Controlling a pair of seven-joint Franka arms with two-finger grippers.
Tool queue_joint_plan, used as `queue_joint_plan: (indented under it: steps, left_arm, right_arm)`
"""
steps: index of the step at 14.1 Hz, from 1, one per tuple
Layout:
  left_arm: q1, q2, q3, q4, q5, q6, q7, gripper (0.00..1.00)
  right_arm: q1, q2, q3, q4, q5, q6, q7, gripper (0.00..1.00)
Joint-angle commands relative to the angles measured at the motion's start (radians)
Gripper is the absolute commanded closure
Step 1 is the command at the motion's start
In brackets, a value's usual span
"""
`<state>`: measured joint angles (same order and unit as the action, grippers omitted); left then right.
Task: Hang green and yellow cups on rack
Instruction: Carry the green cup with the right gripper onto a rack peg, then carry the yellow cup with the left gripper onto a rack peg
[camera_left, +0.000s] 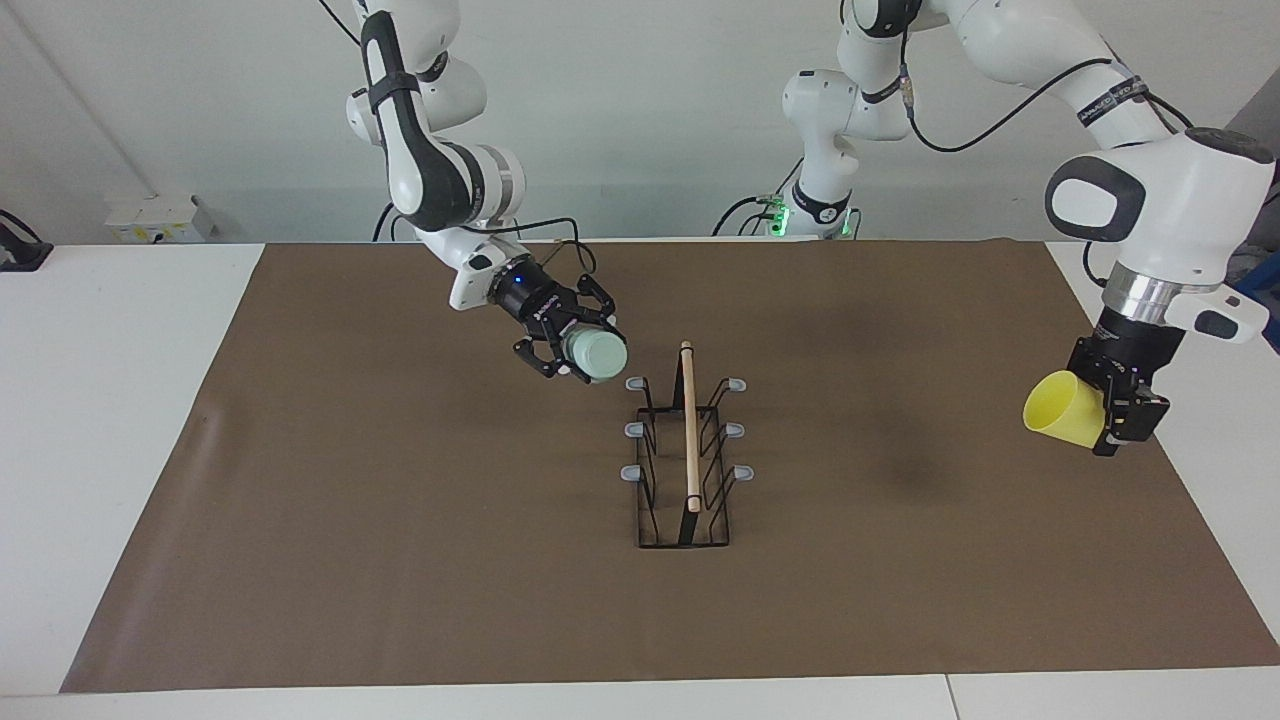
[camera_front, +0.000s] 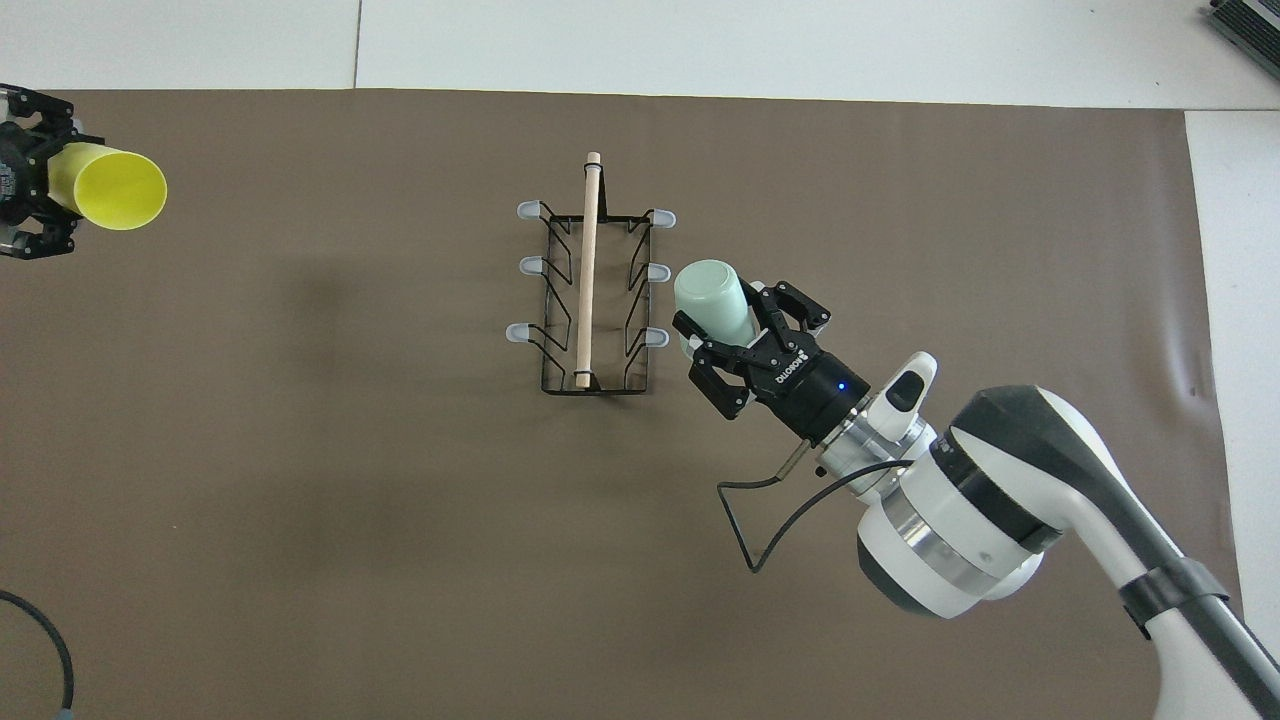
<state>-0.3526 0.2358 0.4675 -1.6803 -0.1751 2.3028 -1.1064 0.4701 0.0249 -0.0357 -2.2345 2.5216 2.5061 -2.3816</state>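
Brown mat (camera_left: 400, 560) on white table, rack (camera_left: 688, 455) standing mid-mat, pegs bare. Green cup (camera_left: 594, 357) is being held clamped in right gripper (camera_left: 572, 350), in the air just beside the rack's pegs on the right arm's side. Yellow cup (camera_left: 1064, 411) is being held shut-on by left gripper (camera_left: 1108, 412) over the mat's edge at the left arm's end. Cups are likely light, stiff, slick plastic; best gripped across the wall, mouth kept free for the peg.

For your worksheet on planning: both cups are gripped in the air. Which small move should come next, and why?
Probably ease the right pincer on toward the rack. Its green cup hangs just beside the pegs on that side, while the left pincer holds the yellow cup over the mat's edge, much farther off.
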Motion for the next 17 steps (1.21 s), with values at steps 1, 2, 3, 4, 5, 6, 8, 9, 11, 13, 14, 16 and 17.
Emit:
queue_joint_plan:
  steps: [1, 2, 3, 4, 5, 6, 8, 9, 11, 13, 14, 16, 17]
  left_arm:
    - [0.061, -0.053, -0.149, -0.018, 0.199, 0.007, -0.067, 1.00]
    - [0.075, -0.065, -0.197, -0.019, 0.271, 0.007, -0.104, 1.00]
    - [0.076, -0.076, -0.240, -0.024, 0.346, 0.009, -0.140, 1.00]
    - [0.078, -0.084, -0.266, -0.032, 0.429, 0.012, -0.168, 1.00]
    - [0.078, -0.096, -0.306, -0.044, 0.510, 0.032, -0.205, 1.00]
    - [0.089, -0.108, -0.349, -0.055, 0.558, 0.049, -0.254, 1.00]
    - [0.095, -0.127, -0.414, -0.079, 0.658, 0.052, -0.309, 1.00]
    - [0.095, -0.133, -0.447, -0.090, 0.721, 0.053, -0.357, 1.00]
    - [0.107, -0.144, -0.502, -0.108, 0.810, 0.055, -0.469, 1.00]
    - [0.133, -0.171, -0.568, -0.168, 0.908, 0.085, -0.495, 1.00]
    - [0.138, -0.188, -0.592, -0.203, 0.966, 0.113, -0.533, 1.00]
    - [0.138, -0.204, -0.598, -0.242, 1.112, 0.170, -0.607, 1.00]
    - [0.136, -0.214, -0.598, -0.258, 1.169, 0.187, -0.640, 1.00]
  right_arm:
    - [0.025, 0.032, -0.001, 0.029, 0.090, -0.026, -0.074, 1.00]
    - [0.031, 0.033, 0.000, 0.029, 0.130, -0.035, -0.103, 1.00]
    - [0.053, 0.041, 0.000, 0.030, 0.181, -0.052, -0.135, 1.00]
    - [0.058, 0.046, 0.000, 0.030, 0.207, -0.068, -0.155, 1.00]
    - [0.056, 0.047, -0.001, 0.030, 0.210, -0.072, -0.169, 1.00]
    - [0.053, 0.047, -0.001, 0.035, 0.212, -0.073, -0.177, 1.00]
    - [0.055, 0.070, -0.001, 0.076, 0.265, -0.079, -0.218, 1.00]
    - [0.052, 0.078, -0.001, 0.079, 0.272, -0.082, -0.256, 1.00]
    - [0.048, 0.078, -0.001, 0.076, 0.275, -0.096, -0.303, 1.00]
    - [0.050, 0.078, -0.001, 0.076, 0.278, -0.096, -0.333, 1.00]
    - [0.050, 0.078, -0.001, 0.078, 0.278, -0.096, -0.353, 1.00]
    - [0.055, 0.078, -0.001, 0.079, 0.279, -0.084, -0.392, 1.00]
    - [0.059, 0.078, -0.001, 0.079, 0.282, -0.079, -0.393, 1.00]
